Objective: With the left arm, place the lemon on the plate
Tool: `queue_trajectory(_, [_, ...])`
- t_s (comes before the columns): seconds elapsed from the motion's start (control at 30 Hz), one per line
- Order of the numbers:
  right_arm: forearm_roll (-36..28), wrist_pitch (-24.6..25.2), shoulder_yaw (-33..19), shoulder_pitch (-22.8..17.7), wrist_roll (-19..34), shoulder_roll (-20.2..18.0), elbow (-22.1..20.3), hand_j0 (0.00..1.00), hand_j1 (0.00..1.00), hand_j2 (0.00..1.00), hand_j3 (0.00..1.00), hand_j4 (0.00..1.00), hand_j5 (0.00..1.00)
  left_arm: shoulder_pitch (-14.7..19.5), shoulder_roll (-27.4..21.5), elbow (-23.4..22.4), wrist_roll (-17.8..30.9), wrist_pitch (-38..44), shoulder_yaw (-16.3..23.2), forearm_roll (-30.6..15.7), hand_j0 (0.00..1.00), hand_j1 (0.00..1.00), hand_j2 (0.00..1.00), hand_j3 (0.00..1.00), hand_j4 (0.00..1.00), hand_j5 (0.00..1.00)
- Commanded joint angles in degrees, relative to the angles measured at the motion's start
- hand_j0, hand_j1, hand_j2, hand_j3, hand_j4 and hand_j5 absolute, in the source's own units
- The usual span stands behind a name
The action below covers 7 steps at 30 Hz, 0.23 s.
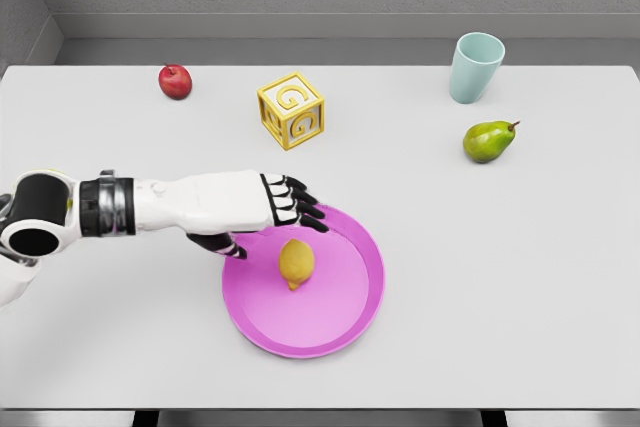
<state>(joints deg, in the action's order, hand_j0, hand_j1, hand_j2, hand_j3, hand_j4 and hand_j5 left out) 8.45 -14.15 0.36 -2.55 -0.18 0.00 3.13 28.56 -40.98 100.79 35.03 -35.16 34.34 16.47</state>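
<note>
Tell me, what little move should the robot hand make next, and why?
Probably draw the left robot hand back toward the left, away from the plate. The lemon already lies on the pink plate, and the fingers look relaxed just above it, holding nothing, so only clearing away seems left.

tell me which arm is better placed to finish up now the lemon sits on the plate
Left. Only the left hand is in view, hovering open over the pink plate's upper-left rim, just beside the lemon and holding nothing. It likely just needs to pull back. No right arm shows in the head view.
</note>
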Motion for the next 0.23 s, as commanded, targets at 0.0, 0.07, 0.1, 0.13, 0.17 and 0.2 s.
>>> queue_trajectory(0.0, [0.0, 0.0, 0.0, 0.0, 0.0, 0.0, 0.0, 1.00, 1.00, 1.00, 1.00, 1.00, 1.00, 0.1, -8.8, -0.9, 0.0, 0.2, -2.9, -6.6, 1.00, 1.00, 1.00, 1.00, 1.00, 1.00])
queue_trajectory(0.07, [0.0, 0.0, 0.0, 0.0, 0.0, 0.0, -0.1, 1.00, 1.00, 1.00, 1.00, 1.00, 1.00, 1.1, -15.0, -4.5, 0.0, 0.2, -3.2, -11.2, 1.00, 1.00, 1.00, 1.00, 1.00, 1.00])
queue_trajectory(0.1, [0.0, 0.0, 0.0, 0.0, 0.0, 0.0, 0.0, 1.00, 1.00, 1.00, 1.00, 1.00, 1.00, 1.1, -16.1, -8.1, 0.0, 0.2, -4.9, -12.2, 1.00, 1.00, 1.00, 1.00, 1.00, 1.00])
queue_trajectory(0.13, [0.0, 0.0, 0.0, 0.0, 0.0, 0.0, -0.1, 1.00, 1.00, 1.00, 1.00, 1.00, 1.00, 1.1, -16.2, -11.4, 0.0, 0.2, -5.8, -12.7, 1.00, 1.00, 1.00, 1.00, 1.00, 1.00])
queue_trajectory(0.17, [0.0, 0.0, 0.0, 0.0, 0.0, 0.0, 0.0, 1.00, 1.00, 1.00, 1.00, 1.00, 1.00, 1.1, -16.4, -13.4, 0.0, 0.2, -5.9, -12.8, 1.00, 1.00, 1.00, 1.00, 1.00, 1.00])
queue_trajectory(0.2, [0.0, 0.0, 0.0, 0.0, 0.0, 0.0, -0.1, 1.00, 1.00, 1.00, 1.00, 1.00, 1.00, 0.9, -16.4, -13.7, 0.0, 0.2, -5.8, -12.8, 1.00, 1.00, 1.00, 1.00, 1.00, 1.00])
